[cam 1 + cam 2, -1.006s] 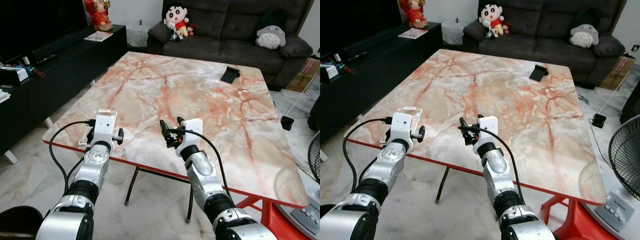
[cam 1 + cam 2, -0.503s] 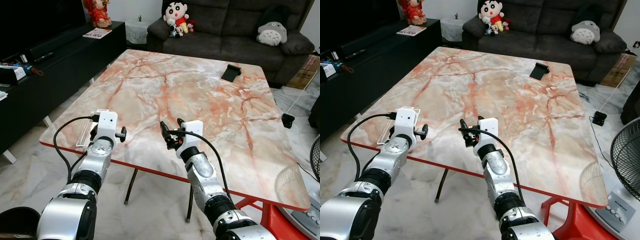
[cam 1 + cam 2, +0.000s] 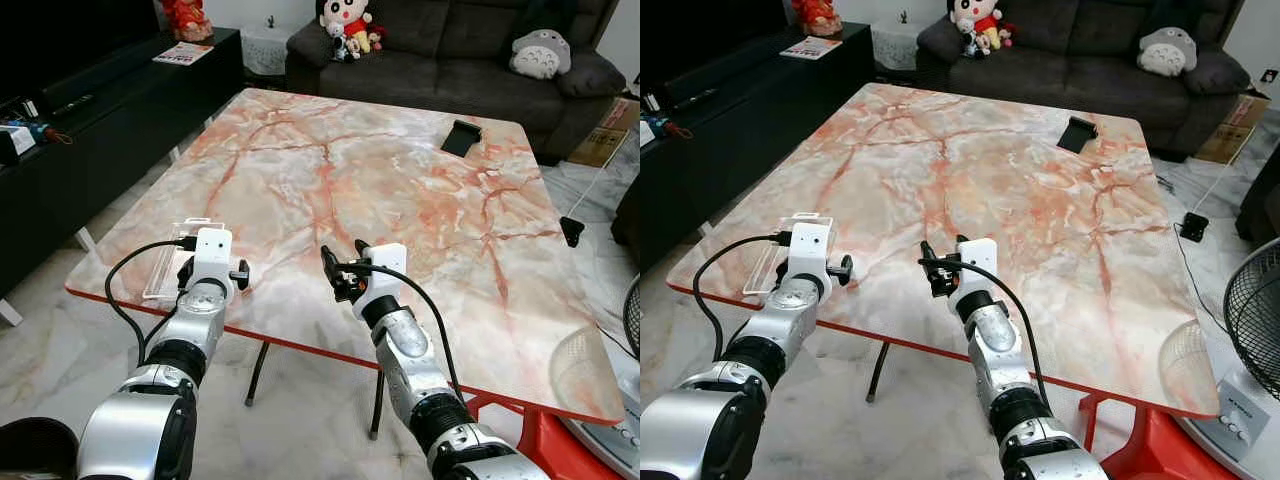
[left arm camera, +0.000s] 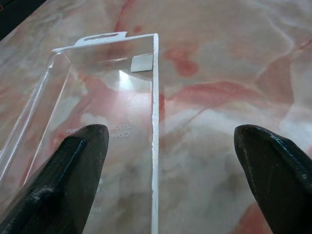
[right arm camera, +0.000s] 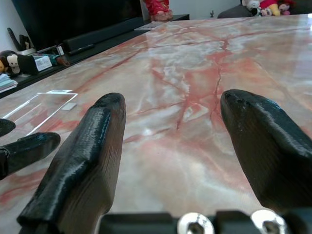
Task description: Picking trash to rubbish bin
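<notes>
Two tools low over the pink marble surface [image 3: 400,190], left tool [image 4: 161,161] spread wide, clear plastic box [image 4: 97,122] flat on the surface right ahead, one long edge between its fingers, right tool [image 5: 170,146] wide too, holding nothing, box off to its left.

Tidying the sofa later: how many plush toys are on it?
4, maybe more hidden. A black-haired doll in red sits at the sofa's left end, a small panda-like toy and a small pink one beside its feet, and a grey round plush lies toward the right end.
</notes>
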